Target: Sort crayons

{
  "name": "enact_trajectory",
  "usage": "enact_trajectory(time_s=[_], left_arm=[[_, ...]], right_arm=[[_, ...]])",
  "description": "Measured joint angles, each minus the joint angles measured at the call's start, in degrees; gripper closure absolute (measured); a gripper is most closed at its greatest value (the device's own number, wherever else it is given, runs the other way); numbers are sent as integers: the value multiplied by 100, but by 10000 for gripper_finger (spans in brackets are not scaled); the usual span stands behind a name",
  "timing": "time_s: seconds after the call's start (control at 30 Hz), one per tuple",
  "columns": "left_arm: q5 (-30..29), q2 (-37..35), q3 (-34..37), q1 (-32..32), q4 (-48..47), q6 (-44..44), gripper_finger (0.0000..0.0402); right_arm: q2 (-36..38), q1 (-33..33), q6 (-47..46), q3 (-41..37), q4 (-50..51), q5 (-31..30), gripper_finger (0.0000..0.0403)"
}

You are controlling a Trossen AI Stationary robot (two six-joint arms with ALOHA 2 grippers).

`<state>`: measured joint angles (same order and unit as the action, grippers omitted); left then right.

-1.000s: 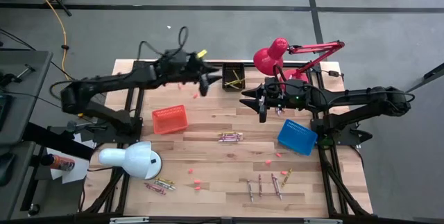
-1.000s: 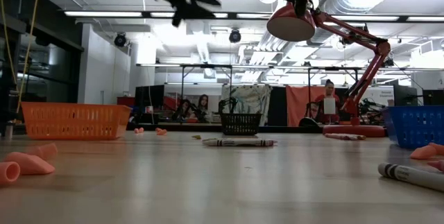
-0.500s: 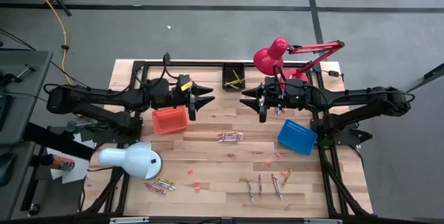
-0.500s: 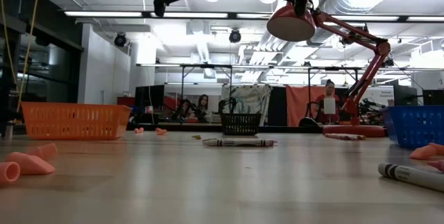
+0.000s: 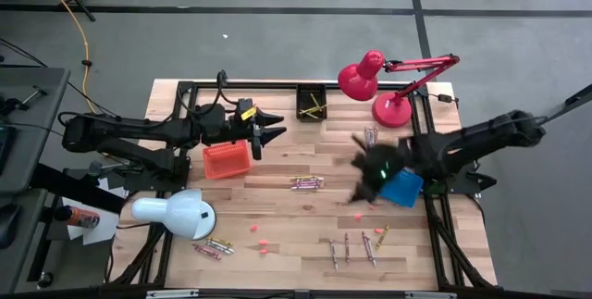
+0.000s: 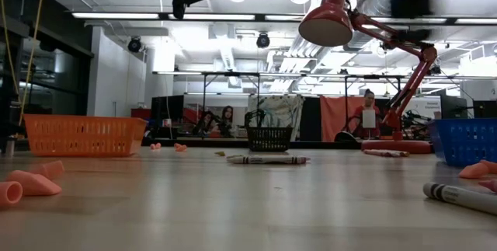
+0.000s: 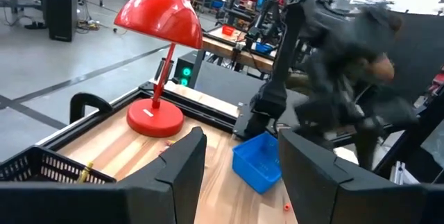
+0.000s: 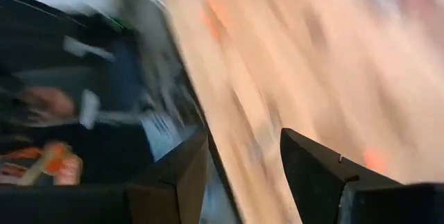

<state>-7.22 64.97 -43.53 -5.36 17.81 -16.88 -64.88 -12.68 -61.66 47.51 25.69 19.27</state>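
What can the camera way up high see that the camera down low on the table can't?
Only the high view shows the white lamp, the yellow crayons in the black basket, and the right end effector beside the blue basket. Only the low view shows the room behind, with people far off. Both show the red lamp, the orange basket and the crayon bunch mid-table.

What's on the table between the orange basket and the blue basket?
In the high view, a bunch of crayons lies between the orange basket and the blue basket, on the table.
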Motion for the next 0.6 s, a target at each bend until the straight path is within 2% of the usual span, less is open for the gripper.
enact_trajectory(time_s=[0.17, 0.27, 0.37, 0.43, 0.6], left_arm=[[4, 0, 0, -114, -5, 1, 236], [13, 0, 0, -189, -12, 0, 236], [15, 0, 0, -256, -23, 0, 236], [41, 0, 0, -277, -23, 0, 236], [85, 0, 0, -317, -23, 0, 236]], right_arm=[[-84, -1709, -2931, 0, 1299, -705, 229], [-227, -2556, -4902, 0, 1559, -1052, 229], [-485, -3128, -6601, 0, 1566, -1445, 229], [-718, -3291, -7069, 0, 1504, -1427, 229], [-1441, -3250, -7189, 2, 1237, -1281, 229]])
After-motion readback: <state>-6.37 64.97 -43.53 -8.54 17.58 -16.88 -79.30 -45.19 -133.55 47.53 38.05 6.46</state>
